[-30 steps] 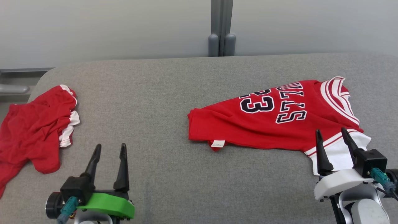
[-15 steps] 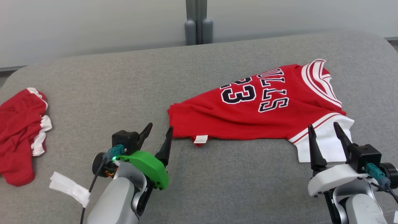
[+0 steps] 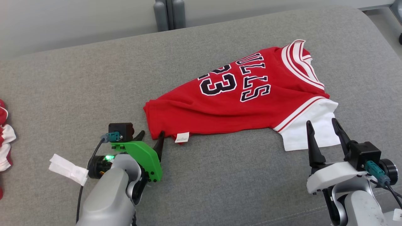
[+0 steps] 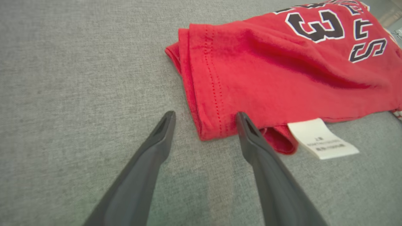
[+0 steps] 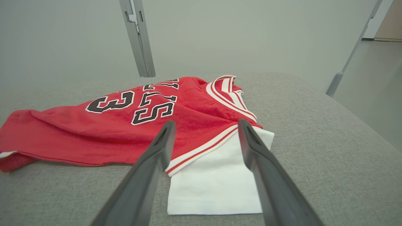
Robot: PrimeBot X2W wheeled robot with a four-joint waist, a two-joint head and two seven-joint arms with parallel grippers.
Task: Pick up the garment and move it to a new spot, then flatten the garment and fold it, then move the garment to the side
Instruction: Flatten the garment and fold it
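The garment (image 3: pixel 238 103) is a red jersey with black-and-white lettering and a white sleeve, lying rumpled on the grey padded table (image 3: pixel 220 175). My left gripper (image 3: pixel 150 136) is open at the jersey's near-left hem corner; in the left wrist view the left gripper (image 4: pixel 204 116) has that red corner (image 4: pixel 210 125) between its tips, one finger (image 4: pixel 251 135) over the hem, beside a white label (image 4: pixel 320 139). My right gripper (image 3: pixel 322 124) stands open just in front of the white sleeve (image 3: pixel 311 131). In the right wrist view the right gripper (image 5: pixel 205 124) frames that sleeve (image 5: pixel 216 179).
A second red and white garment (image 3: pixel 4 141) lies at the far left edge of the table. White tape (image 3: pixel 67 169) hangs from my left arm. A grey post (image 3: pixel 166 14) stands behind the table, and the table's rounded right end (image 5: pixel 345 125) drops to the floor.
The camera has turned right and down, shifting the scene left. My left gripper has swung from the near left to the jersey's hem corner. The right gripper stays by the sleeve.
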